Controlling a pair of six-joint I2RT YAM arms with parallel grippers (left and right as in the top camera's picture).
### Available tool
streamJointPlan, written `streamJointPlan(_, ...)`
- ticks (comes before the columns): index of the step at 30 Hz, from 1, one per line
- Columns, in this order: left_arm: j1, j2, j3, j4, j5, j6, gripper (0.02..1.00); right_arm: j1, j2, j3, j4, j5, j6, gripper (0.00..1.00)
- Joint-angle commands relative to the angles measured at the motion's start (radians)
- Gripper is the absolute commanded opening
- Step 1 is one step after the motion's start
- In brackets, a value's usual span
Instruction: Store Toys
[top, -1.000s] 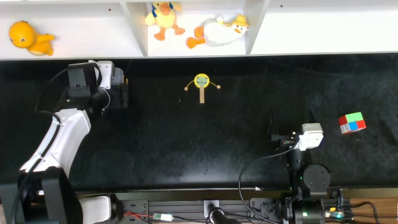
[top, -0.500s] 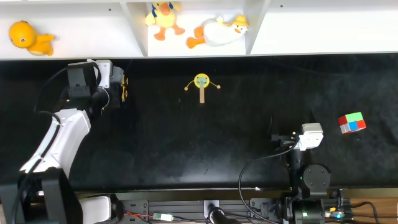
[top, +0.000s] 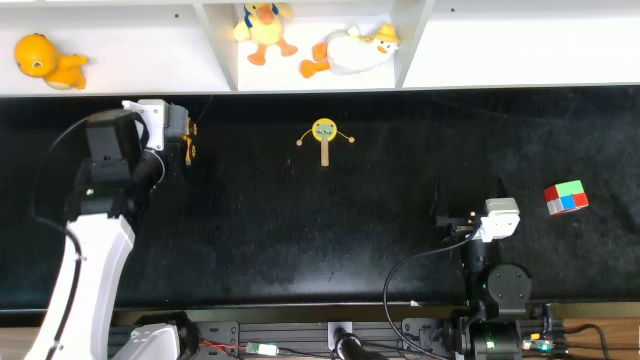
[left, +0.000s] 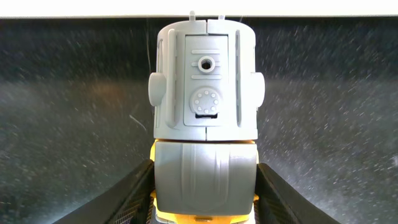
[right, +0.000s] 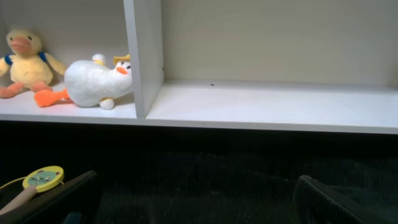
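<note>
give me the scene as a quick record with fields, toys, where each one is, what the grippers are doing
left gripper: shut on grey and yellow toy truck, close to the shelf
right gripper: open, holding nothing
left compartment: orange duck
middle compartment: yellow duck plush sitting beside white duck plush lying down
table: rattle drum near the middle, colour cube at the right side
toys not yet in the shelf: toy truck, rattle drum, colour cube

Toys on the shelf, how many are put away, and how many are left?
Three are away: the orange duck in the left compartment, the yellow duck and white duck in the middle one. The left gripper grips a grey toy truck. The rattle and colour cube lie on the table.
</note>
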Motion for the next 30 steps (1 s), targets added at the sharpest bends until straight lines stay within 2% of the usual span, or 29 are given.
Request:
streamJointPlan(1, -0.005, -0.054, 0.001, 0.035, -0.005, -0.012, 0.345, -0.003, -0.007, -0.013, 0.005, -0.006, 0.005, 0.996)
streamJointPlan(9, -0.003, 0.024, 0.077, 0.122, -0.005, -0.041, 0.334, -0.003, -0.007, -0.013, 0.005, -0.006, 0.005, 0.993)
streamJointPlan(23, -0.003, 0.333, 0.404, 0.122, -0.005, -0.04, 0.316, -0.003, -0.007, -0.013, 0.005, -0.006, 0.005, 0.996)
streamJointPlan(30, -0.003, 0.404, 0.455, 0.124, -0.005, -0.04, 0.316, -0.003, -0.007, -0.013, 0.005, -0.006, 0.005, 0.993)
